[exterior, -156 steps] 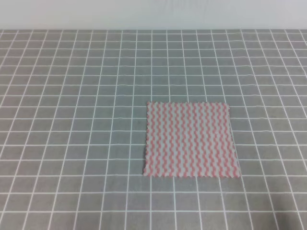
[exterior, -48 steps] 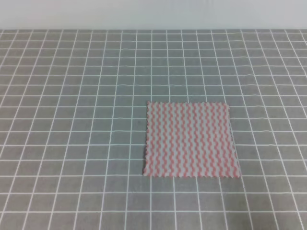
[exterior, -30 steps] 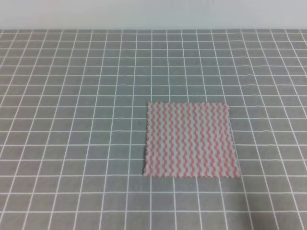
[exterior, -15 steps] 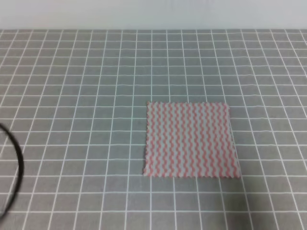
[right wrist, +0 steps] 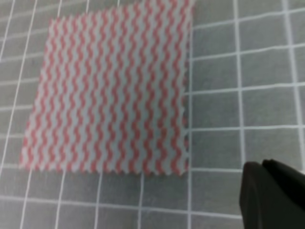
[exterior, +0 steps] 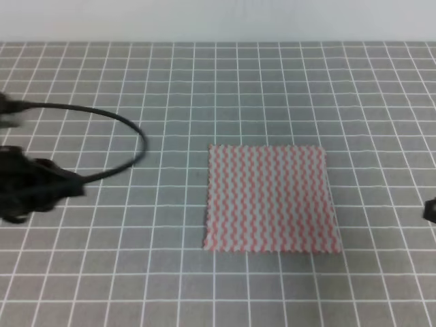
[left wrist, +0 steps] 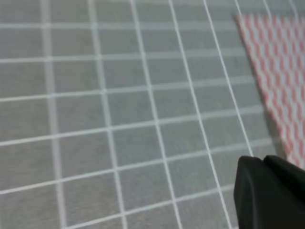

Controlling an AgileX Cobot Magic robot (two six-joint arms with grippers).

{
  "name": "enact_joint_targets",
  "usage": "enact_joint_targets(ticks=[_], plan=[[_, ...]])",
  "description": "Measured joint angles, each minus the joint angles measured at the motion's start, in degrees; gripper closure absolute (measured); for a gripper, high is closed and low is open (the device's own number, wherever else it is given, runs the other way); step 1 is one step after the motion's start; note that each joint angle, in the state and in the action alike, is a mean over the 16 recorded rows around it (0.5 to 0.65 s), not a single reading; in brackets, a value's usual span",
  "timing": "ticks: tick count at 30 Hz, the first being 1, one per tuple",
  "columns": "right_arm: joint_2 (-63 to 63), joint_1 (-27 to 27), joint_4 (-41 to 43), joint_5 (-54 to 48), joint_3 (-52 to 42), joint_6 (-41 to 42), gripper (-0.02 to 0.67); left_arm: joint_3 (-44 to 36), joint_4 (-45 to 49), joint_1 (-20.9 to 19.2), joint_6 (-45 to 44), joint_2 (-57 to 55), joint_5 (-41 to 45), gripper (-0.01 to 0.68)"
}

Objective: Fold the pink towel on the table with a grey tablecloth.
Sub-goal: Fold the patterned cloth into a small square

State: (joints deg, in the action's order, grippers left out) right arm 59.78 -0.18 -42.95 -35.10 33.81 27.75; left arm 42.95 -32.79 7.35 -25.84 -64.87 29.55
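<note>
Pink towel (exterior: 271, 199) lies flat and unfolded on the table with a grey tablecloth (exterior: 204, 88), right of centre in the high view, edges roughly aligned with the white grid. Left gripper (exterior: 37, 191) is in at the left edge of the high view, blurred, well apart from the towel, with a black cable (exterior: 116, 129) looping above it. Left wrist view shows only a dark finger (left wrist: 269, 193) at bottom right and the towel's corner (left wrist: 281, 71) at top right; can't tell whether that gripper is wide or narrow. Right arm shows as a dark sliver (exterior: 430, 209) at the right edge of the high view (too little to read). Right wrist view has the whole towel (right wrist: 109, 90) flat, a dark finger (right wrist: 271, 195) bottom right, not touching cloth; jaw state can't be told there either. Nothing is gripped by either side.
</note>
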Motion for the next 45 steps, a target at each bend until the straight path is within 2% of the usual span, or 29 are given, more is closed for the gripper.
enact_joint_targets(ticks=[5,11,17,21,27,33,45], plan=[[10.21,4.69,7.9,-3.02,7.93,-5.34,0.666,6.62,3.38,7.54,-0.96,-10.03,4.33,0.674],[20.2,12.87,21.89,-5.94,16.33,-15.55,0.667,13.04,9.73,15.46,2.02,-18.69,5.73,0.674],[27.21,19.16,32.64,-8.04,21.84,-25.15,0.643,17.27,15.5,20.11,5.8,-23.53,6.58,0.674],[30.5,21.05,34.45,-8.52,23.5,-27.32,0.575,18.67,18.33,21.5,7.64,-25.21,6.96,0.675],[33.57,21.49,32.07,-7.78,24.09,-27.75,0.458,19.25,20.04,22.29,8.69,-26.07,7.24,0.675],[35.6,21.46,30.04,-6.37,24.06,-27.75,0.376,19.26,20.08,22.3,8.75,-26.28,7.17,0.675],[38.08,21.37,28.84,-5.0,23.98,-27.75,0.384,19.27,20.1,22.3,8.81,-26.59,6.51,0.675]])
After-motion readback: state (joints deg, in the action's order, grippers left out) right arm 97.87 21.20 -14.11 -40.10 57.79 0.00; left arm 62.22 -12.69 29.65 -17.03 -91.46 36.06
